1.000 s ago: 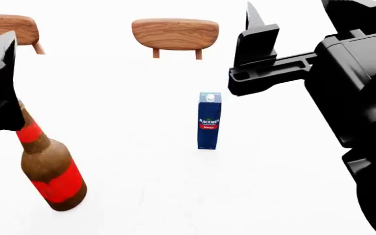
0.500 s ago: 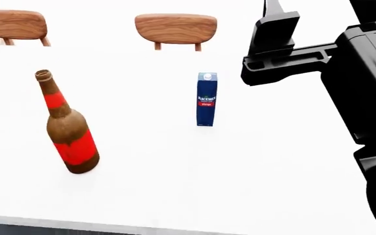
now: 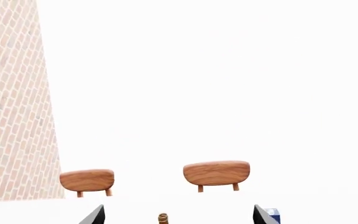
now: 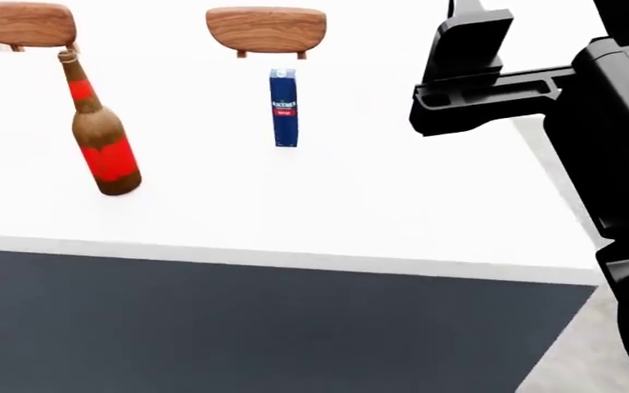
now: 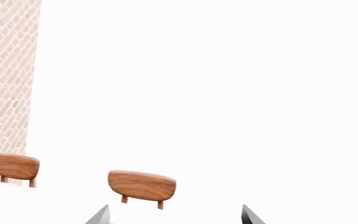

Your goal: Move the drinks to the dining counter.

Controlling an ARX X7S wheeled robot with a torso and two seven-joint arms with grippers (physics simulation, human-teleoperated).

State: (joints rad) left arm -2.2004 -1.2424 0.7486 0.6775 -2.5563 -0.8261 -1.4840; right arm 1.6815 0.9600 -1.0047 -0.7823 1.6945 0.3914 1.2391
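Already upright on the dining counter [image 4: 326, 213] stand two of the three drinks. The brown bottle [image 4: 101, 139] with red labels rests on its base well back from the counter's near edge, neck toward the stools; it appears tilted in the head view, probably a perspective effect. The Mango carton [image 4: 284, 108] stands beside it, apart and not touching, further from the near edge and directly in front of the nearer wooden stool [image 4: 265, 29]. A second stool [image 4: 20, 23] sits behind the bottle's neck. Both drinks are free-standing, with nothing gripping them, which suggests they have been delivered and set well inside the top so they cannot tip over the edge. The olive-green bottle is not visible in any view, so the task is judged about two-thirds complete.

The right gripper [image 4: 462, 61] hangs in front of the counter, to the carton's right and well clear of it, jaws spread and empty; the right wrist view shows its two fingertips [image 5: 101, 215] parted, with only a stool between them. The left gripper [image 3: 177, 217] is out of the head view; its wrist camera shows both tips apart and empty, with the bottle's mouth [image 3: 162, 218] between and beyond them and the carton's corner [image 3: 273, 216] just outside one tip. Released hands suit going for the remaining bottle.
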